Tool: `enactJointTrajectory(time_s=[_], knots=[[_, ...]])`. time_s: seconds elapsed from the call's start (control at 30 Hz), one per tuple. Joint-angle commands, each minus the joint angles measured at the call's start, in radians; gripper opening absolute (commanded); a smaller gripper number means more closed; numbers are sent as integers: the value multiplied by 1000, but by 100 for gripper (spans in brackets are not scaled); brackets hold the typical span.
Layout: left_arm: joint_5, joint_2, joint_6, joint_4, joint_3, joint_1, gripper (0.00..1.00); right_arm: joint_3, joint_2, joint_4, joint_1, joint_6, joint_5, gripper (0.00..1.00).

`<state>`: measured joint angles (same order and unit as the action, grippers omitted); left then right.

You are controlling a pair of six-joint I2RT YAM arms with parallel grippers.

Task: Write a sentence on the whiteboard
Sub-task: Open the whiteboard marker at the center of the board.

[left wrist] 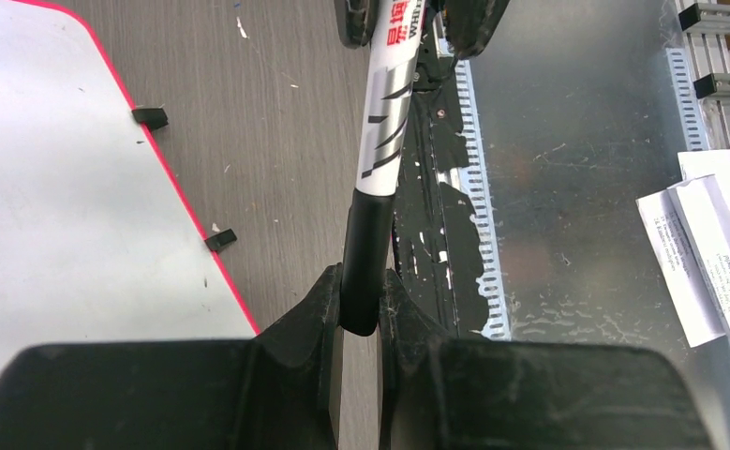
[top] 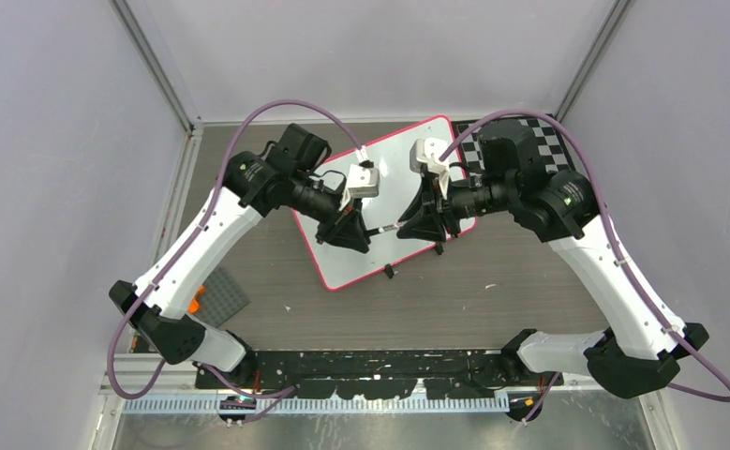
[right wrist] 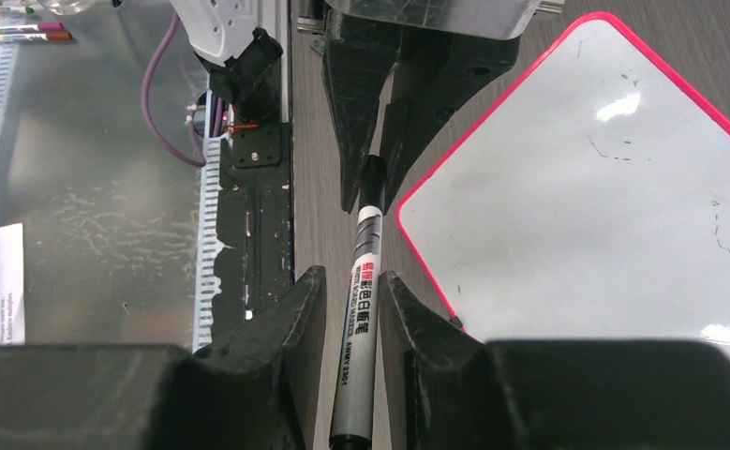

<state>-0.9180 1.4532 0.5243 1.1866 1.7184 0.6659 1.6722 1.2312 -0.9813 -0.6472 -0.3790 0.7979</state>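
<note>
From above, your left arm [top: 206,239] and right arm [top: 614,272] bend inward and meet over the whiteboard [top: 347,262], which lies askew on the counter [top: 454,291]. A marker [top: 384,230] spans the gap between them.

In the left wrist view, your left jaws are clamped on the marker's black cap [left wrist: 365,253], with the board's corner to one side.

In the right wrist view, your right jaws closely flank the barrel [right wrist: 361,319]. They do not grip it yet.

A black-and-white checkerboard mat [top: 541,139] lies at the far right of the dark table [top: 492,300]. A grey studded plate [top: 220,298] sits near left, an orange piece [top: 195,301] just beside it (partly hidden). Printed paper sheets [left wrist: 707,248] rest on bare metal sheeting [left wrist: 576,141].
</note>
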Motion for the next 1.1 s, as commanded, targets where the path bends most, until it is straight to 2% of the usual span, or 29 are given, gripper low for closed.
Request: enactJointTrajectory(time_s=[0.0, 0.1, 0.27, 0.3, 0.33, 0.4, 0.43, 0.47, 0.53, 0.67, 0.73, 0.9, 1.07], knots=[[-29, 0, -22, -40, 30, 2, 0, -3, 5, 55, -12, 16, 8, 31], [-28, -2, -26, -48, 32, 2, 0, -6, 8, 61, -13, 20, 11, 26], [-27, -5, -43, -62, 30, 1, 0, -8, 11, 76, -14, 30, 8, 3], [-16, -9, -66, -74, 25, 2, 2, -11, 13, 78, -14, 33, 0, 1], [8, -13, -99, -97, 10, 2, 14, -12, 14, 79, -15, 41, -11, 0], [45, -27, -127, -123, -10, -8, 52, -12, 17, 79, -15, 63, -44, 0], [49, -40, -136, -133, -28, -20, 63, -12, 18, 76, -13, 76, -58, 0], [52, -70, -150, -156, -53, -35, 69, -12, 18, 76, -10, 94, -68, 0], [57, -132, -165, -228, -123, -61, 73, -17, 20, 76, -2, 128, -75, 0], [118, -260, -193, -404, -264, -64, 75, -26, 19, 87, -1, 176, -72, 0], [118, -274, -223, -466, -286, -62, 72, -30, 24, 107, -2, 201, -68, 0], [94, -229, -295, -507, -266, -53, 61, -27, 44, 150, -5, 271, -57, 0], [93, -217, -303, -530, -269, -52, 42, -20, 50, 150, -10, 279, -55, 0]])
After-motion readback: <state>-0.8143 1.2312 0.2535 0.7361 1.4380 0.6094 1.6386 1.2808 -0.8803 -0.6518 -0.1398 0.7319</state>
